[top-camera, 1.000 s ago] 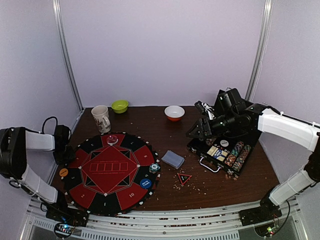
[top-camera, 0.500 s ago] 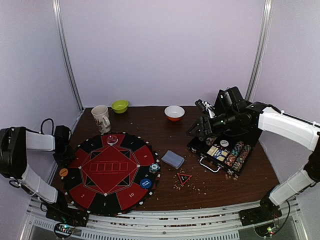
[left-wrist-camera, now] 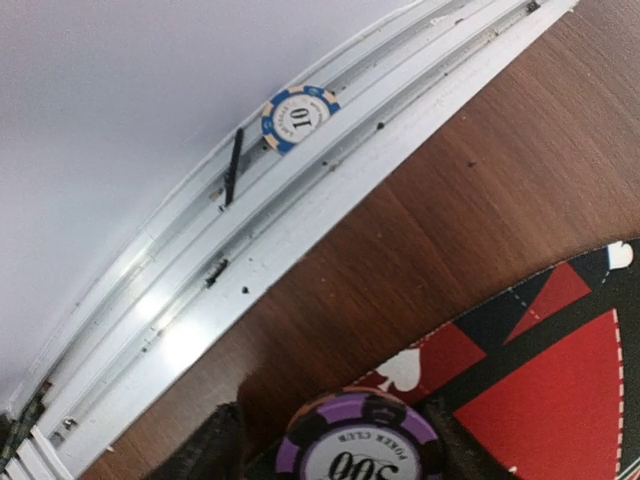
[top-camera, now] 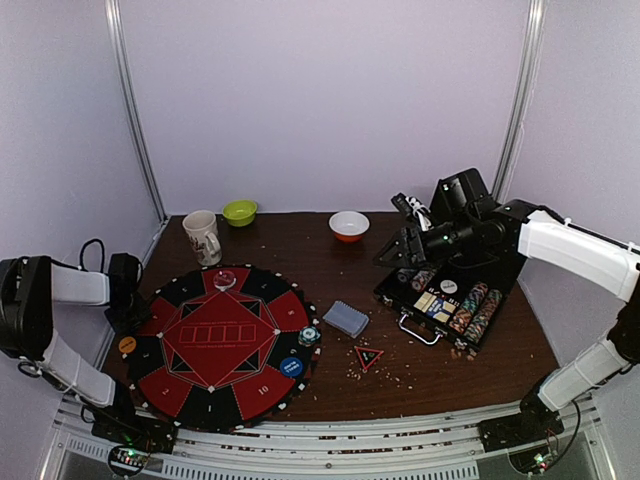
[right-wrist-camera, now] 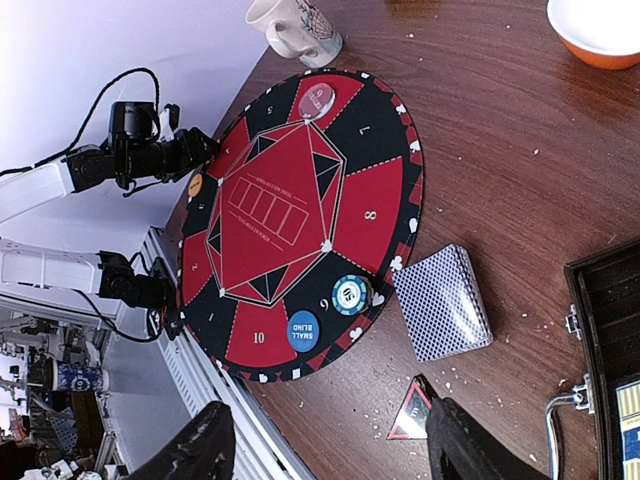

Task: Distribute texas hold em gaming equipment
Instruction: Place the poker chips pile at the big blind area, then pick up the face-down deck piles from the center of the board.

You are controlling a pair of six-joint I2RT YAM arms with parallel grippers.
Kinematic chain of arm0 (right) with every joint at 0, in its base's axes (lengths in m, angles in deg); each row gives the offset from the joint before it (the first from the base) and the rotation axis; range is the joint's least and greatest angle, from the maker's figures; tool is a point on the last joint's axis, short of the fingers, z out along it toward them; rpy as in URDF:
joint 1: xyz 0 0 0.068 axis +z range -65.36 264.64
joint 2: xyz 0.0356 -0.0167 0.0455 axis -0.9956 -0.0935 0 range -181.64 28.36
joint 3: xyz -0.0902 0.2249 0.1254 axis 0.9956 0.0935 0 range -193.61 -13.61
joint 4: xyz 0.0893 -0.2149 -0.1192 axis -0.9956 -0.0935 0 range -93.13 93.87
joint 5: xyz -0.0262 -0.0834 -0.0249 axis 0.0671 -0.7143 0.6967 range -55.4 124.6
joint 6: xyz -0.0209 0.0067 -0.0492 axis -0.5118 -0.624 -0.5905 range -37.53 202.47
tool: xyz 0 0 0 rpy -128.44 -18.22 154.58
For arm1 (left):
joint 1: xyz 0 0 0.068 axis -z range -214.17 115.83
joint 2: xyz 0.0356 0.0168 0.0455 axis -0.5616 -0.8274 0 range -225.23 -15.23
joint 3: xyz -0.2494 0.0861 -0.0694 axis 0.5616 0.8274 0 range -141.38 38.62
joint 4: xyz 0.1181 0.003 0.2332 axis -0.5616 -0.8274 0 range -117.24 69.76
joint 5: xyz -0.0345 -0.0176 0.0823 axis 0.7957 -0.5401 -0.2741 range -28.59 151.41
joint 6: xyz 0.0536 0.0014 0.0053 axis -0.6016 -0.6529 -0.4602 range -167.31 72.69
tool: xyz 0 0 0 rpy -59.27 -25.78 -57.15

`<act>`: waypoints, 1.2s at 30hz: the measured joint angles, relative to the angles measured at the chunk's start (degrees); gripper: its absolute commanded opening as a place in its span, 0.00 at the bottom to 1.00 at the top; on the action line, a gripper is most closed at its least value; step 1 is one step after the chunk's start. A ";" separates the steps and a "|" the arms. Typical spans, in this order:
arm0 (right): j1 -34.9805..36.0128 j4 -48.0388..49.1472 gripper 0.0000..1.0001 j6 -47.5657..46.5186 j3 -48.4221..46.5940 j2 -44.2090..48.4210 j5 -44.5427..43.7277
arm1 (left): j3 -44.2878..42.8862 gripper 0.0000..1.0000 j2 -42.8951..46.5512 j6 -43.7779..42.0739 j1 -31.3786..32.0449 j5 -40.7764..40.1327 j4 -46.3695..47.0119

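My left gripper (top-camera: 130,312) is at the left rim of the round red-black mat (top-camera: 220,340). In the left wrist view a purple-striped poker chip (left-wrist-camera: 360,450) lies on the mat's edge between its fingers (left-wrist-camera: 218,450), which stand apart from it, open. A blue chip (left-wrist-camera: 300,115) lies in the metal rail. My right gripper (right-wrist-camera: 330,450) hovers open and empty over the chip case (top-camera: 450,300). The card deck (right-wrist-camera: 443,302), triangle marker (right-wrist-camera: 410,412), blue button (right-wrist-camera: 303,331), blue chip stack (right-wrist-camera: 350,293) and orange button (right-wrist-camera: 195,184) lie below it.
A mug (top-camera: 203,236), a green bowl (top-camera: 239,211) and an orange-white bowl (top-camera: 349,225) stand along the back. A clear round button (top-camera: 224,279) sits at the mat's far edge. Crumbs dot the wood near the marker. A metal rail (left-wrist-camera: 250,250) runs along the table's left edge.
The left gripper's jaws have widened around the purple chip. The right gripper has drawn slightly up and back over the case.
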 measured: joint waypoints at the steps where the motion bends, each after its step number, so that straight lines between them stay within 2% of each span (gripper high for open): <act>1: -0.04 -0.02 0.68 0.00 -0.04 0.00 0.04 | 0.11 0.77 0.15 0.11 0.00 -0.26 -0.13; 5: -0.07 -0.48 0.69 -0.04 -0.28 0.00 0.15 | 0.44 0.93 1.20 0.09 -0.20 -1.25 -1.31; 8: -0.09 -1.33 0.69 -0.87 -1.16 -0.09 -0.68 | 0.44 0.98 2.51 -0.22 -0.33 -1.46 -3.32; 17: 0.31 -9.07 0.70 -4.76 -7.13 -2.12 -11.47 | -4.13 0.98 15.41 -3.87 -0.15 -3.69 -13.38; 20: 1.75 -11.13 0.80 -6.19 -7.54 -3.58 -14.88 | -7.32 0.98 19.89 -6.91 -0.02 -3.93 -14.01; 22: 4.44 -12.85 0.96 -8.22 -8.33 -5.88 -17.97 | -10.01 0.98 22.51 -9.88 0.31 -3.39 -13.75; 23: 5.70 -13.33 1.00 -8.59 -8.66 -7.06 -19.21 | -11.30 0.98 23.58 -11.50 0.57 -2.89 -13.40; 30: 15.98 -16.04 1.00 -17.64 -10.64 -19.43 -28.26 | -15.96 0.98 27.32 -21.62 3.28 6.03 -9.03; 36: 17.51 -15.52 1.00 -23.19 -11.17 -26.34 -32.48 | -16.50 0.98 28.85 -28.79 7.34 15.19 -7.91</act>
